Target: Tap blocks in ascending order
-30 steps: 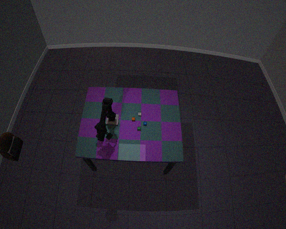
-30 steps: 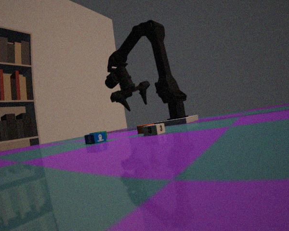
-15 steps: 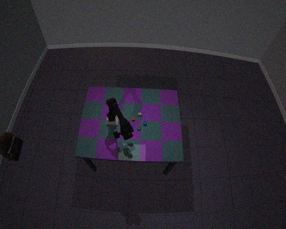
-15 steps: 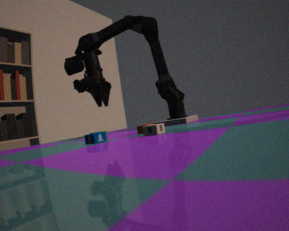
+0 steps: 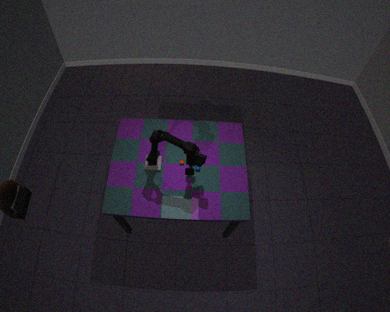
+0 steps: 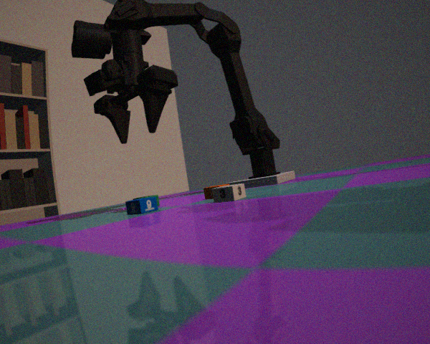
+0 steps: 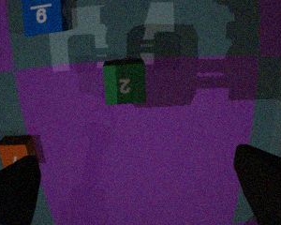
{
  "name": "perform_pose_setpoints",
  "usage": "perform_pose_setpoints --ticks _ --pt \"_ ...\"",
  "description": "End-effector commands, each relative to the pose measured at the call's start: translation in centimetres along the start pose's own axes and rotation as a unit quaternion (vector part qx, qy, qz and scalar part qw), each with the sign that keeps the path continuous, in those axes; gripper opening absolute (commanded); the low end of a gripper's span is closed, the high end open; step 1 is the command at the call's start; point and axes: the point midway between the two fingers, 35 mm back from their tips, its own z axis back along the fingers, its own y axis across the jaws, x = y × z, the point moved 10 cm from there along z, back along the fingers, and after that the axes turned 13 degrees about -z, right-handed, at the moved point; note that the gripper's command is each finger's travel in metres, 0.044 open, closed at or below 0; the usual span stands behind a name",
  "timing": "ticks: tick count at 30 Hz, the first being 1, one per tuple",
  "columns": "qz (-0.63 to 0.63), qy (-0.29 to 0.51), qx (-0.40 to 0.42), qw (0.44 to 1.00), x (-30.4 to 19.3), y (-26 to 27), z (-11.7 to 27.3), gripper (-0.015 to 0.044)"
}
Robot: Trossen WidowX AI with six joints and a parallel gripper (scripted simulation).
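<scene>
My gripper is open and empty, pointing down high above the table. A green block shows 2, ahead of the fingers; only its edge shows behind the blue block in the exterior view, and the arm hides it in the top view. A blue block shows an underlined 9. An orange block sits beside the left finger in the wrist view, its digit partly hidden. A white block shows 3; it is out of the wrist view and hidden in the top view.
The blocks stand on a purple and teal checkered table. The arm's pale base plate is left of the orange block in the top view. A bookshelf stands in the background.
</scene>
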Motion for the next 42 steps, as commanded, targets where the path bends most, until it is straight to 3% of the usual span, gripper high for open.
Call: perform_pose_setpoints --ticks 1,19,28,42 --pt "0.014 -0.004 0.000 1.000 0.2 0.2 0.1 0.0400" --pt "0.014 -0.003 0.000 1.000 0.1 0.5 0.1 0.0400" --pt "0.014 0.000 0.005 1.000 -8.4 8.9 0.0 0.0400" --pt "0.014 0.000 0.005 1.000 -8.6 9.0 0.0 0.0400"
